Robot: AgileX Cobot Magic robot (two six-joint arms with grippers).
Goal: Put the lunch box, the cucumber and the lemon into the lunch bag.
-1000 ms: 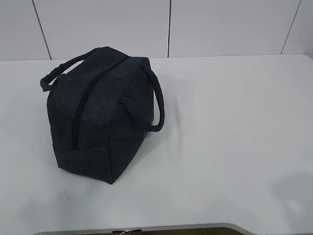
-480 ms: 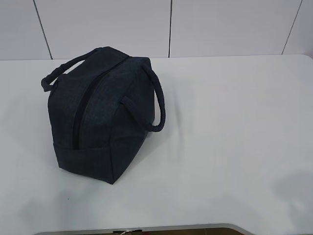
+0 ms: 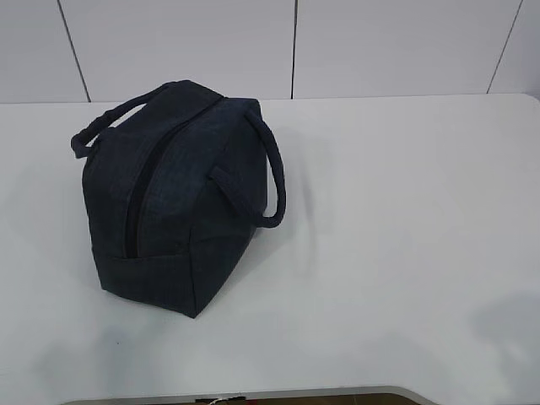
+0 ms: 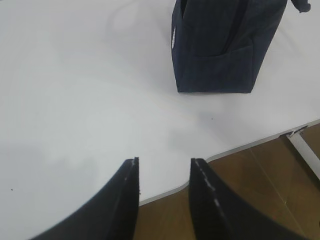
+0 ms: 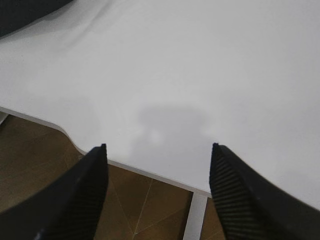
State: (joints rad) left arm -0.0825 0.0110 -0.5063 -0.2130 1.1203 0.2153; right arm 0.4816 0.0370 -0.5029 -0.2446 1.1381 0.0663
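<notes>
On the left half of the white counter (image 3: pixel 405 253), seen from the exterior view, the lunch bag (image 3: pixel 173 202) sits alone, its dark navy fabric slumped slightly and its zipper line (image 3: pixel 139 198) running from the far top toward the near end; whether the zipper is done up fully is hard to tell. One padded handle (image 3: pixel 105 122) arches off the far left side and the other handle (image 3: pixel 266 173) loops down on the right, its lower end just above the counter. Behind the counter stands a pale panelled wall (image 3: pixel 380 46) with thin dark seams. Neither arm shows in this view, and the lunch box, cucumber and lemon cannot be seen anywhere. From the left wrist view, the left end effector (image 4: pixel 164 162) hangs above the near counter edge, its two dark fingers (image 4: pixel 125 195) parted with nothing between them, released; the bag's near end stands well apart at the far right, and brown floor (image 4: pixel 260 190) shows past the counter edge. From the right wrist view, the right end effector (image 5: pixel 157 147) is spread wider, also released and empty, over the counter's near edge, with its faint shadow (image 5: pixel 172 125) on the white surface and brown floor below.
</notes>
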